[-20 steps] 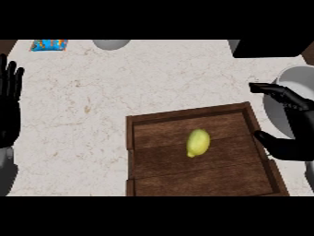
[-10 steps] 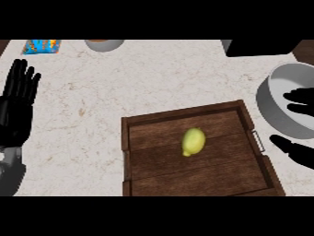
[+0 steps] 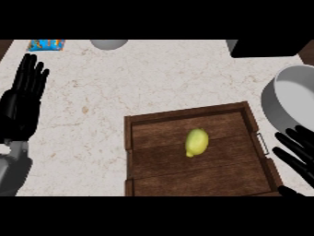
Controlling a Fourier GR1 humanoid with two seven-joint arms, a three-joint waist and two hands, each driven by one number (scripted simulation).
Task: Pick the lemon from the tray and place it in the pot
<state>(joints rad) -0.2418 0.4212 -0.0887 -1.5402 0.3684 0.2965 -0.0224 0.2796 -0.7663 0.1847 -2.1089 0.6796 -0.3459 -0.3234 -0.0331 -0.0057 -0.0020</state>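
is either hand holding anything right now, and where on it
Nothing is held. The lemon lies alone in the tray. The right hand is open beside the tray, and the left hand is open at the view's left edge.

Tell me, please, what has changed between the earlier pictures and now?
The black right hand has dropped toward the view's lower right, off the grey round pot, fingers open, holding nothing. The yellow lemon still lies untouched in the brown wooden tray. The black left hand stays open at the left edge.
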